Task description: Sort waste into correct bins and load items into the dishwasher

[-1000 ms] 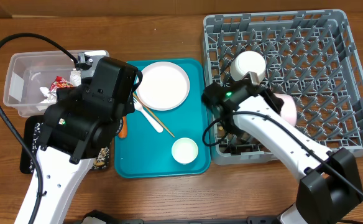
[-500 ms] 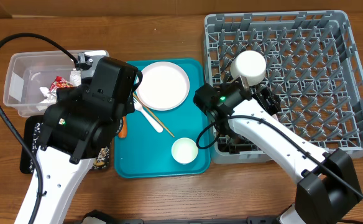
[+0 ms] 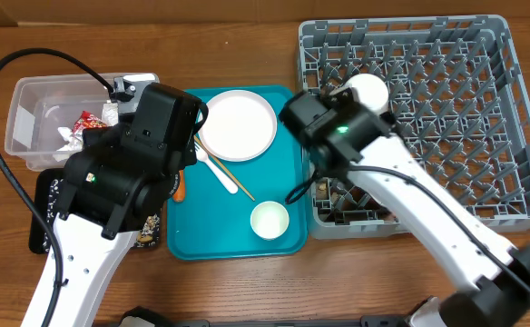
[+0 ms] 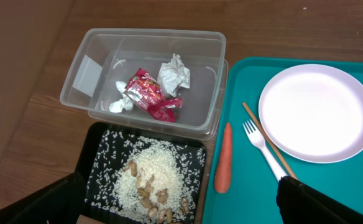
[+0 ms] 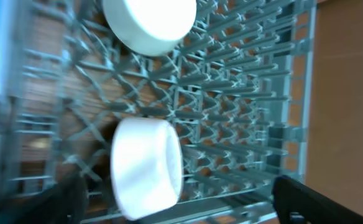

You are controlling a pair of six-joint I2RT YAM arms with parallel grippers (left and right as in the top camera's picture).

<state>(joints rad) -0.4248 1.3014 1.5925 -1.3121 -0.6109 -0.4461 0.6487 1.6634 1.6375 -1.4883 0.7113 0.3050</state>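
White bowl sits tipped on edge among the pegs of the dish rack, toward the rack's left side. A second bowl stands just beyond it. Right pincer hangs over the first bowl. Its jaws are spread wide, one finger either side and clear of the bowl, holding nothing. Judged: this bowl is placed, and the next pickup comes off the teal tray.

The tray lies to the robot's left of the right pincer, just beside the rack.
- Round plate: nearest the right arm.
- Fork and chopstick: side by side, long axes running diagonally from the plate's edge toward the small cup.
- Carrot: along the tray's left border, long axis parallel to it, just beside the clear tub and the black tray. Left arm is nearer.

Left pincer hovers above the black tray, jaws fully apart, empty. The tub holds a red wrapper and a paper wad. Rice lies in the black tray.
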